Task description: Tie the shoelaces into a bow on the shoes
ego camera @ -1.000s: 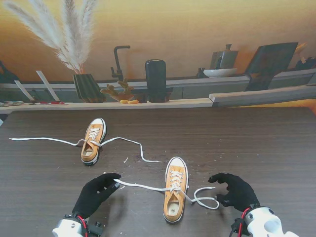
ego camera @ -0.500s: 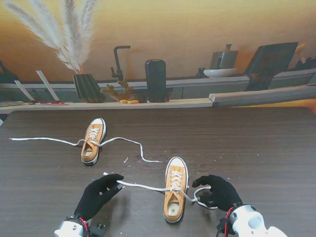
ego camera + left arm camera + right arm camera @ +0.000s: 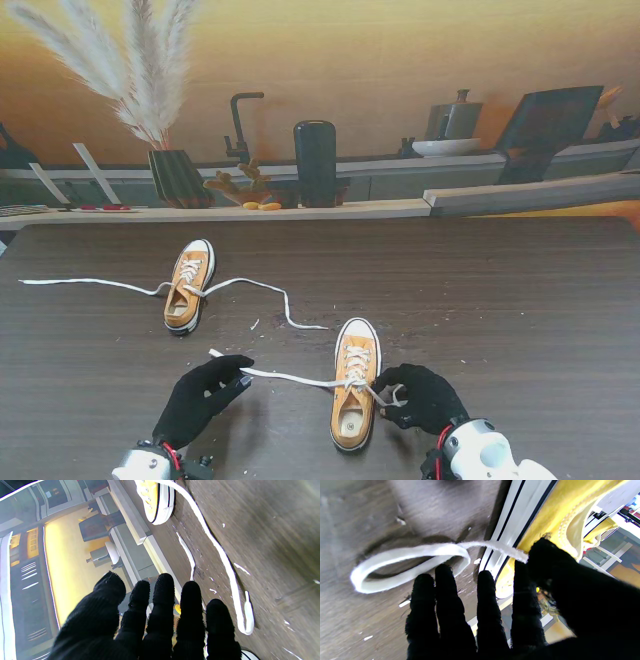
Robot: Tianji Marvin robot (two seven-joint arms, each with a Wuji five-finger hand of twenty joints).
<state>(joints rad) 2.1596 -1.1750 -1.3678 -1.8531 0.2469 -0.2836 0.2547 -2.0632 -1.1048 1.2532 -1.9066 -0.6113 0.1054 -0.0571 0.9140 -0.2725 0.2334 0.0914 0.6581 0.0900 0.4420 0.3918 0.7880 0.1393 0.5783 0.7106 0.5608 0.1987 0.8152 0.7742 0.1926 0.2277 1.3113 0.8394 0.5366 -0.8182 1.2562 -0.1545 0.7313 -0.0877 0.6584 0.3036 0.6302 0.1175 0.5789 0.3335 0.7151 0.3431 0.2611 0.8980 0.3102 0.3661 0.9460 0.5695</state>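
On the surface, near edge: working shoe sits between both hands, toe pointing away from me.
Second shoe: farther from me and to the left, laces trailing loose, untouched.
Left lace: runs flat from the eyelets out to the left hand; its end sticks out past the far side of the hand, fingers extended, lace held in the grip.
Right lace: lies folded into a loop just beside the sole.
Right hand: against the shoe's side, thumb pressing the lace at the yellow canvas; whether the pinch is closed, can't tell for sure.
Handling: flat cotton, limp, light, loop collapses if released; shoe slides easily.
Where to grip: pinch each loop at its base near the eyelets, not the tips.
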